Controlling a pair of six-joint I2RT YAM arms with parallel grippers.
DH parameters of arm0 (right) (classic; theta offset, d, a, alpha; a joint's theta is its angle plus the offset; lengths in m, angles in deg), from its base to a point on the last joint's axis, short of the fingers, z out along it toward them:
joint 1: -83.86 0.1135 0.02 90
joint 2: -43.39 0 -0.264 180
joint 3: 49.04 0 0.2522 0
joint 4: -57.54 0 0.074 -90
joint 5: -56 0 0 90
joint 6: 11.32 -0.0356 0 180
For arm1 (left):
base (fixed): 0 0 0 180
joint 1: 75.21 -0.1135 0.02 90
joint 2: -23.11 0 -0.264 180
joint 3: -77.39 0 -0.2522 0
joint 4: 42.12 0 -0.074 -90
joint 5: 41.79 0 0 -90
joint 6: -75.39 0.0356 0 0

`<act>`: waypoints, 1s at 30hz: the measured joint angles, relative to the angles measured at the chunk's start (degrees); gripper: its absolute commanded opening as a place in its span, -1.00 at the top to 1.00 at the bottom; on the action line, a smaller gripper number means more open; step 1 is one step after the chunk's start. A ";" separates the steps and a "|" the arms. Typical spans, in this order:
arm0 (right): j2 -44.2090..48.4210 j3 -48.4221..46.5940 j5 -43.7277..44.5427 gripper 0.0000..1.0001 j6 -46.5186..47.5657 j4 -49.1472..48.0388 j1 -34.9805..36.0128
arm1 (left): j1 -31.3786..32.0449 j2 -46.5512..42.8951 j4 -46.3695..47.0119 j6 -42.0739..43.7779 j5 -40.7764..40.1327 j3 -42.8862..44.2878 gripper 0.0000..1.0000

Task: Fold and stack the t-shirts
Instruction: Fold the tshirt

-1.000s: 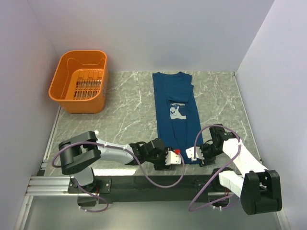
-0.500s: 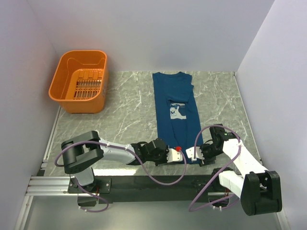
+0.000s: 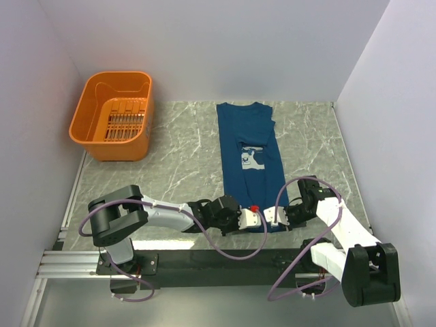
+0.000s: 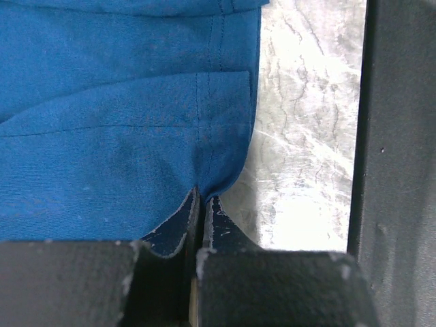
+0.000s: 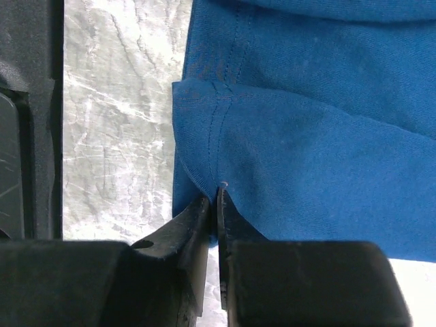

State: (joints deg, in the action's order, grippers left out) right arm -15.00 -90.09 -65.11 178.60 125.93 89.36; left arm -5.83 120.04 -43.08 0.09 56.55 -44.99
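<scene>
A dark blue t-shirt (image 3: 251,157), folded into a long strip with a pale chest print, lies lengthwise on the marble table. Its near hem reaches both grippers. My left gripper (image 3: 251,218) is shut on the hem's left corner; in the left wrist view the cloth (image 4: 136,136) bunches where the left gripper (image 4: 203,199) pinches it. My right gripper (image 3: 271,218) is shut on the hem's right corner, where the cloth (image 5: 306,136) puckers into the right gripper (image 5: 214,196). The shirt's back side is hidden.
An orange plastic basket (image 3: 112,116) stands at the far left of the table. The black mounting rail (image 3: 204,262) runs along the near edge right behind both grippers. White walls close in the table on three sides.
Both grippers have closed on the shirt's near hem, the right one first. The left gripper also shifted slightly away from the mounting rail.
</scene>
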 measured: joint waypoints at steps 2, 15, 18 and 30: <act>0.13 0.00 0.00 0.58 -0.37 -0.13 0.00 | -0.33 0.00 0.00 -0.55 0.79 0.00 0.99; 4.24 -1.44 -2.43 -0.01 0.31 4.68 1.03 | -0.70 0.17 -0.22 -0.94 2.27 0.20 0.99; 5.46 -0.55 -2.01 -0.02 0.07 4.46 1.55 | -0.70 0.22 -0.15 -0.96 2.40 0.22 0.99; 3.80 1.27 2.73 -0.06 -2.51 1.46 5.33 | -0.85 0.33 0.11 -1.20 2.82 0.22 0.99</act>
State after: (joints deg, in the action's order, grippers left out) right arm -11.20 -88.82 -62.38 176.09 127.39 94.69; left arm -6.68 120.37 -42.97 -1.11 59.37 -44.77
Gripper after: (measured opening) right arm 0.525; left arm 0.032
